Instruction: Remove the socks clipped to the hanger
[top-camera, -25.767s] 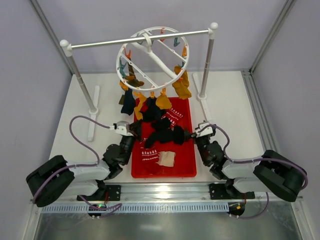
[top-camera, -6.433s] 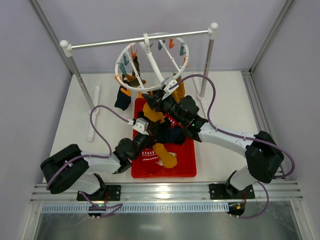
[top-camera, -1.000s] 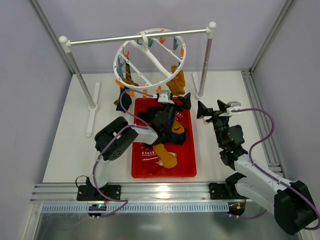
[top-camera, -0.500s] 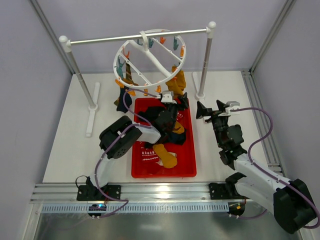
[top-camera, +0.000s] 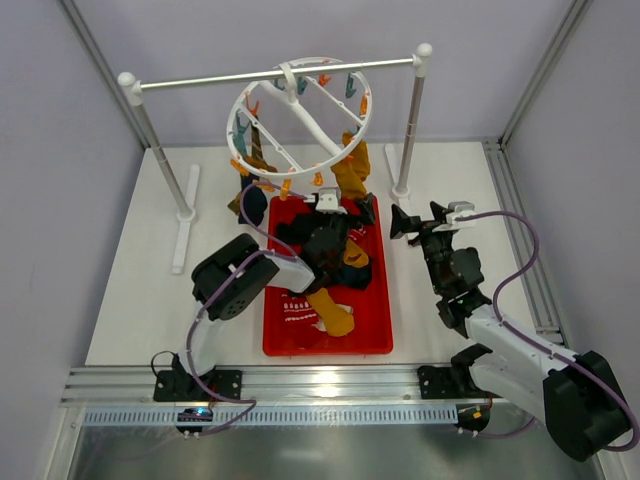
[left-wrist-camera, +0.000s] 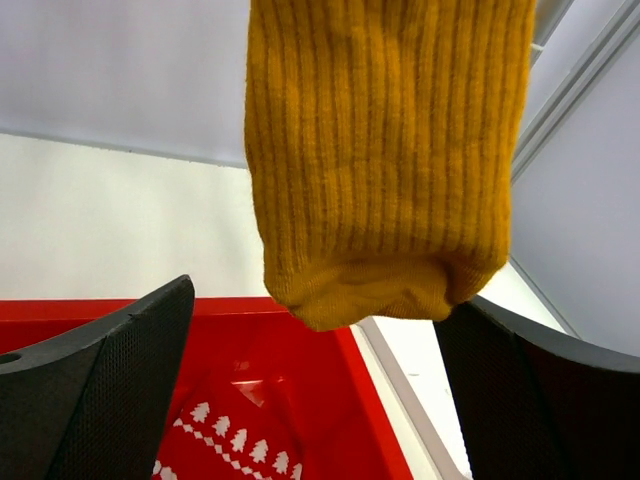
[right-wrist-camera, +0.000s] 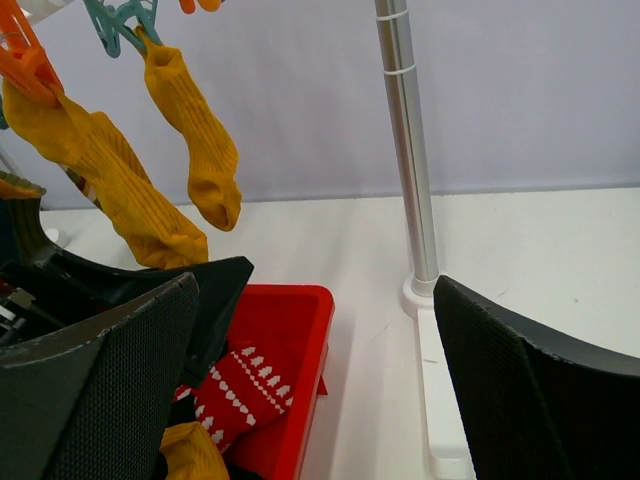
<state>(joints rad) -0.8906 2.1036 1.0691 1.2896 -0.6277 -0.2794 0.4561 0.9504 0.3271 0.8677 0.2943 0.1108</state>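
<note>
Above the white bench (top-camera: 150, 300), a clipped mustard sock (left-wrist-camera: 385, 150) dangles between the wide-open jaws of the left gripper (left-wrist-camera: 318, 300). The right gripper (right-wrist-camera: 315, 283), earlier at the hanger (top-camera: 312, 108), now sits open further right.

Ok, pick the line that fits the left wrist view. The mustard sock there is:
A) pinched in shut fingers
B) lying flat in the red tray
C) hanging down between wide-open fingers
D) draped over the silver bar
C: the mustard sock hangs from above, and its lower end sits between the fingers of the left gripper, which stand wide apart over the red tray.
</note>
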